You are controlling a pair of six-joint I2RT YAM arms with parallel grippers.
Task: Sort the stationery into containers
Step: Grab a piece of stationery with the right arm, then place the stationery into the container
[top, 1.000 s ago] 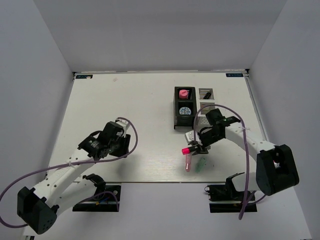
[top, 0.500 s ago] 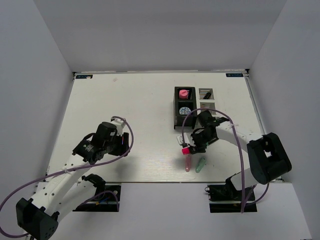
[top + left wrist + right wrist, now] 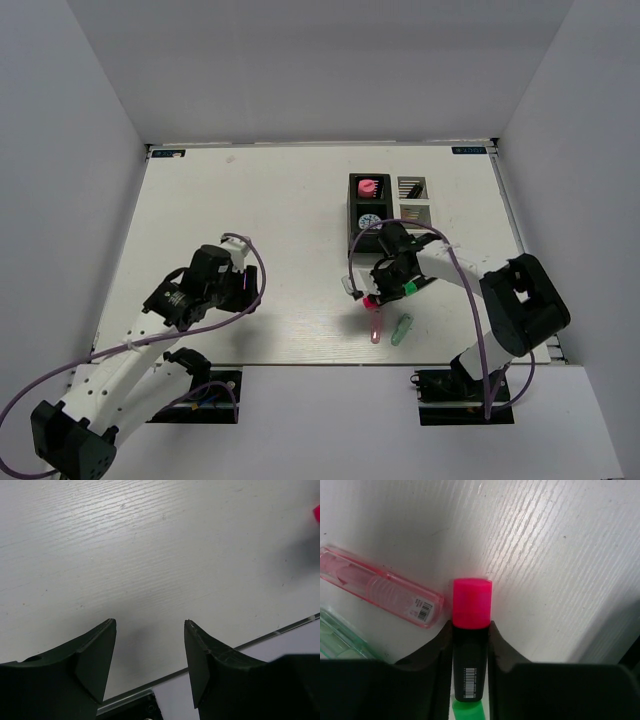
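My right gripper (image 3: pixel 374 294) is shut on a black marker with a pink cap (image 3: pixel 471 605), held just above the table near its front edge. A green piece (image 3: pixel 467 712) shows behind the marker's rear end. A translucent pink capsule (image 3: pixel 376 326) and a green capsule (image 3: pixel 402 329) lie on the table just in front of it; both also show in the right wrist view, the pink capsule (image 3: pixel 380 600) and the green capsule (image 3: pixel 340 635). The mesh containers (image 3: pixel 350 215) stand behind, holding a pink item (image 3: pixel 368 186) and the tape roll (image 3: pixel 370 221). My left gripper (image 3: pixel 149 645) is open and empty.
The silver compartments (image 3: pixel 414 200) hold dark markers. The table's front edge (image 3: pixel 280 628) runs close under my left gripper. White walls enclose the table on three sides. My left arm (image 3: pixel 190 295) sits over the left half of the table.
My right gripper has moved down and closed on the pink-capped marker. My left arm has barely shifted.
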